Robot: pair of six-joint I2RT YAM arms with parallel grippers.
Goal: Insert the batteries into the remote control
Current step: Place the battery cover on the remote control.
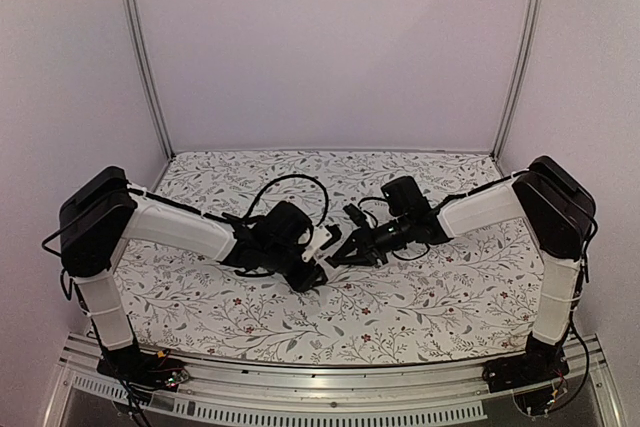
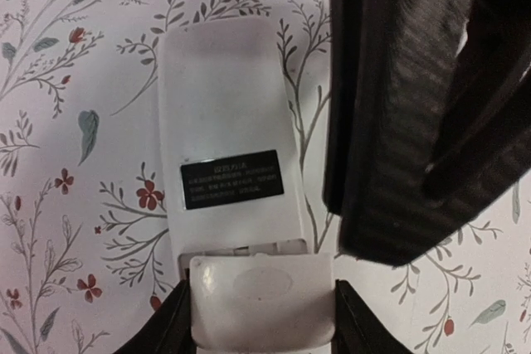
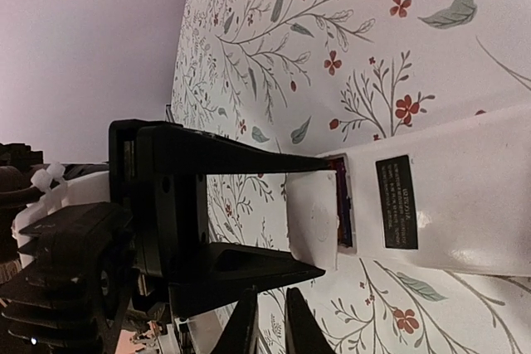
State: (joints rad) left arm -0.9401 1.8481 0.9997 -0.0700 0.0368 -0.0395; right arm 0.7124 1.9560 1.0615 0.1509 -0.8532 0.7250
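One remote control (image 2: 224, 122) lies back-up over the floral table (image 1: 420, 307), its end clamped in the left gripper (image 2: 261, 308). One white cover (image 2: 261, 283) sits there. The right gripper (image 1: 348, 247) beside it is closed.

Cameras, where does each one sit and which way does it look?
Top: above and behind the arms, looking down at the table; both arms show.
Left wrist: on the left arm, facing the remote's back; left gripper shows.
Right wrist: on the right arm, facing the remote; right gripper shows.
Shared: wrist views both show remote's label.
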